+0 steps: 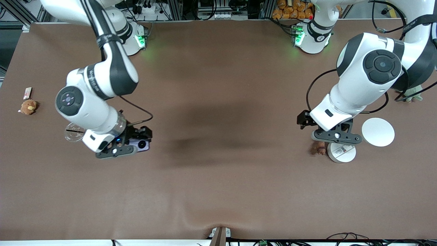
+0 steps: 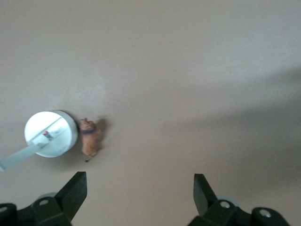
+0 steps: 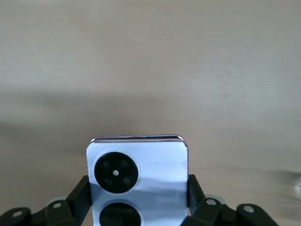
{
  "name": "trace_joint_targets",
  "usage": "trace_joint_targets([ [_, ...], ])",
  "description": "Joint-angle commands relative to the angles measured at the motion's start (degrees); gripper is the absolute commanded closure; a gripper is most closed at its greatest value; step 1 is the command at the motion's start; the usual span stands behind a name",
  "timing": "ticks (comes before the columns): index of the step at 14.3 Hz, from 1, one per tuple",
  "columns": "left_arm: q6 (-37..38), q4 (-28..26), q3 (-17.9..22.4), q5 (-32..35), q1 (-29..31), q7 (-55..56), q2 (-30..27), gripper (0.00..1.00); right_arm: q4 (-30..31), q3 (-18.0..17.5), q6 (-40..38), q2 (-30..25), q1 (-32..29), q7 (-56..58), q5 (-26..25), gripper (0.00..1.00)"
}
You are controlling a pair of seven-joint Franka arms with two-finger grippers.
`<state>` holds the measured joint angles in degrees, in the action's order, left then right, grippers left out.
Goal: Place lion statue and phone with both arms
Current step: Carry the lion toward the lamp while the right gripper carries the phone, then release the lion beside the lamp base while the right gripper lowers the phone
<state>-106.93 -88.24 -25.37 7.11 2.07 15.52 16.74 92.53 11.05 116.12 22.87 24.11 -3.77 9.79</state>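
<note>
Nearest the front camera, the right gripper [image 1: 127, 146] holds the phone [image 1: 142, 145] above the table [image 1: 218, 177] toward the right arm's end; the left gripper [image 1: 336, 136] hangs over the lion statue [image 1: 318, 148], which lies just beside the white lamp [image 1: 342, 152]. Left wrist view: fingers [image 2: 75, 187] spread wide, the lion statue [image 2: 89, 139] lying free beside the lamp's base [image 2: 51, 133]. Right wrist view: fingers [image 3: 81, 195] clamp the phone [image 3: 138, 181] by its sides, camera circles showing

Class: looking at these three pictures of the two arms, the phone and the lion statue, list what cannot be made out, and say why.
- Phone: its lower part is cut off by the right wrist view's edge; in the front view the right gripper covers most of it.
- Lion statue: in the front view, partly under the left gripper and too small for detail.
- Lamp base label: too small to read.
</note>
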Motion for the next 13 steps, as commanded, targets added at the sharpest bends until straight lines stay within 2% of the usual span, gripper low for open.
trace_joint_targets([
  [1, 1.4, 2.1, -1.4, -1.5, -0.2, 2.5, 0.7, 0.00, 0.9, -0.2, 0.3, 2.1, -5.4, 1.6, -2.2, 0.57],
  [5, 1.2, 2.1, -3.8, -1.3, -1.3, 8.5, 1.7, 0.00, 0.9, -0.4, 0.3, 8.2, -11.1, 6.2, -2.1, 0.57],
  [10, 1.3, 2.1, -3.8, -1.3, -1.3, 9.3, 0.9, 0.00, 0.8, -0.4, 0.6, 14.7, -12.9, 6.8, -1.4, 0.57],
  [13, 3.7, 2.3, -3.2, -0.3, -0.9, 9.2, -0.7, 0.00, 1.2, -0.5, 0.9, 16.8, -14.2, 7.0, -1.3, 0.52],
])
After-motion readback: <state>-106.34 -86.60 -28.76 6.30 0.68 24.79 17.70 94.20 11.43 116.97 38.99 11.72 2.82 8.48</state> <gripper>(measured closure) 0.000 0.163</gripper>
